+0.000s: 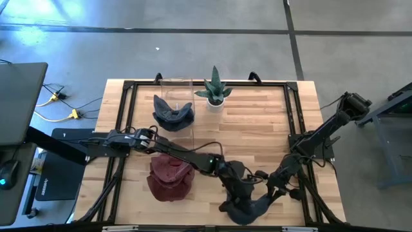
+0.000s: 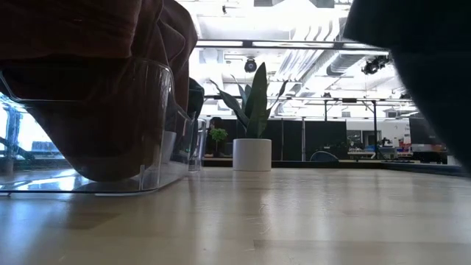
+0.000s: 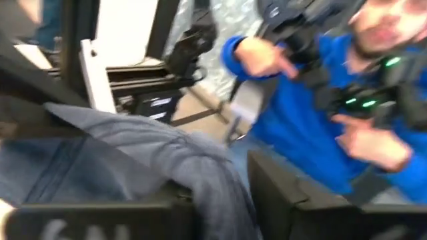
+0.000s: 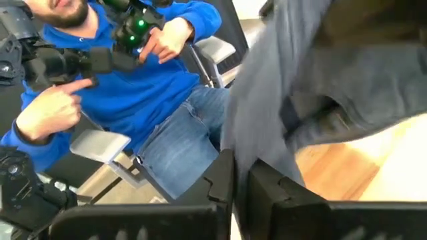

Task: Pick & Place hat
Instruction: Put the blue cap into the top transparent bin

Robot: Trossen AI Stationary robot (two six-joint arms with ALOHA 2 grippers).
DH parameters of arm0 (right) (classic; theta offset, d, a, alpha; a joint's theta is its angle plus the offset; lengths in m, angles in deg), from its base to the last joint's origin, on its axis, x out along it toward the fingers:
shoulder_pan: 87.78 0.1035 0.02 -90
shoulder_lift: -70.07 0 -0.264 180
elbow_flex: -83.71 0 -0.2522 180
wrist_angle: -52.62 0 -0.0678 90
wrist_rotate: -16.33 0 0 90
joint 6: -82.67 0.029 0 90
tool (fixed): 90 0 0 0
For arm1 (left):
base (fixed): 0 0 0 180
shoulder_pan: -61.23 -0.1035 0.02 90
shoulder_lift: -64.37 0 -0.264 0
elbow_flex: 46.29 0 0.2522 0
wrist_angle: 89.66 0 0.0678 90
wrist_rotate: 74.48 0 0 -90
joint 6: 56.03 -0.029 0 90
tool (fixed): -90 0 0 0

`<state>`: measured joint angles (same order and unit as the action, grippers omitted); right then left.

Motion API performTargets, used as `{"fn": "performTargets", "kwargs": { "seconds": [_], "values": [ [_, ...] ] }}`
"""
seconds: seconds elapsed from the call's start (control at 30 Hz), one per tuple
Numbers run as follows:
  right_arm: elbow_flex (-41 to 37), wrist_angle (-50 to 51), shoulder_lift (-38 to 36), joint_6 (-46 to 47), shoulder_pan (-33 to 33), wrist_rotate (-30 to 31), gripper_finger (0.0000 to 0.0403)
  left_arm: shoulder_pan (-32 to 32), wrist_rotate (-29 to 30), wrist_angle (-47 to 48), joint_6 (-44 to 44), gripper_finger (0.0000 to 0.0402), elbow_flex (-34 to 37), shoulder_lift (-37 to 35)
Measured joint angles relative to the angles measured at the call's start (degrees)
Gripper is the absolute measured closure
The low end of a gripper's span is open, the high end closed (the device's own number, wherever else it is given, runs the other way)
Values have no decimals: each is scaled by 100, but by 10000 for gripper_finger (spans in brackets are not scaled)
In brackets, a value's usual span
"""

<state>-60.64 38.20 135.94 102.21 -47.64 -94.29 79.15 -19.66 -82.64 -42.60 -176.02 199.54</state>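
Observation:
A dark grey-blue hat [image 1: 248, 209] hangs by the table's near edge, between my two grippers; in the low view it is the dark mass [image 2: 434, 73] at the upper right, above the tabletop. My left gripper [image 1: 233, 193] reaches in from the table's left and is closing on the hat's cloth [image 3: 200, 173]. My right gripper [image 1: 267, 192] comes from the right and is shut on the same hat [image 4: 287, 73]. A dark red hat [image 1: 170, 177] sits on the left near part of the table, and a navy hat [image 1: 172, 111] lies farther back. My left gripper has a bunched fold of the hat's cloth [image 3: 217, 193] between its two fingers [image 3: 300, 207], coming nearly level from the table's left. Which part of the hat this is cannot be told. My right gripper pinches an edge of the grey cloth [image 4: 241, 157] between its nearly closed fingers [image 4: 280, 193], nearly level, from the table's right. The cloth rises slack past the fingers.
A clear plastic container [image 1: 177, 96] and a potted plant [image 1: 215, 90] stand toward the far edge. In the low view the red hat [image 2: 96, 81] shows behind a clear wall [image 2: 158, 125]. A person in a blue top [image 4: 133, 87] sits beyond the near edge.

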Motion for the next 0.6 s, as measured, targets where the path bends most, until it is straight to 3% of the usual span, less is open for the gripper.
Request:
{"fn": "performTargets", "kwargs": {
  "seconds": [0.2,0.4,0.6],
  "values": [
    [0,18,0,104,4,-88,350,-188,-843,-666,1116,393,2,1],
    [0,391,-2,104,15,57,294,-219,-750,-607,1370,395,2,1],
    [0,1091,-224,364,232,133,266,-335,-768,-13,1258,398,2,-42]
  ]
}}
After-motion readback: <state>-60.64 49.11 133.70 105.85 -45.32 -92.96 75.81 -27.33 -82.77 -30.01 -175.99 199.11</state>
